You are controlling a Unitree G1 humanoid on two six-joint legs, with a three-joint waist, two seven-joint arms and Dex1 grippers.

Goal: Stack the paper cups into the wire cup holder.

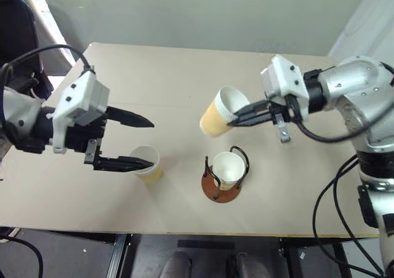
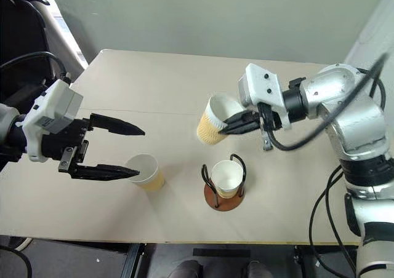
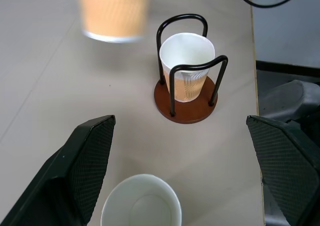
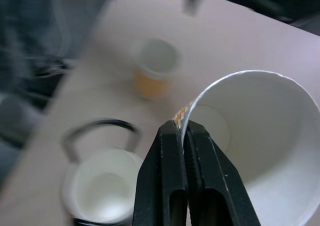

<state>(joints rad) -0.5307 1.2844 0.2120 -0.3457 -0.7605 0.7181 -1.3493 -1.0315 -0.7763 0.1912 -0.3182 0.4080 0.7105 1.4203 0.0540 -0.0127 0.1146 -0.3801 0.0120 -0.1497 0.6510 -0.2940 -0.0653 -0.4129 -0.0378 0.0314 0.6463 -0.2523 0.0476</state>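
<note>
My right gripper (image 1: 235,115) is shut on the rim of a tan paper cup (image 1: 219,113), holding it tilted in the air above and a little behind the wire cup holder (image 1: 223,174). One finger is inside the cup (image 4: 260,151), one outside. The holder's reddish-brown disc carries black wire loops with a second cup (image 1: 228,168) standing upright inside them. A third cup (image 1: 146,163) stands on the table to the holder's left. My left gripper (image 1: 148,144) hovers open over that cup, fingers (image 3: 82,166) spread wide apart.
The beige table (image 1: 184,75) reaches back to a grey wall. Its front edge (image 1: 184,234) runs just below the holder. Black cables (image 1: 335,198) hang beside the right arm.
</note>
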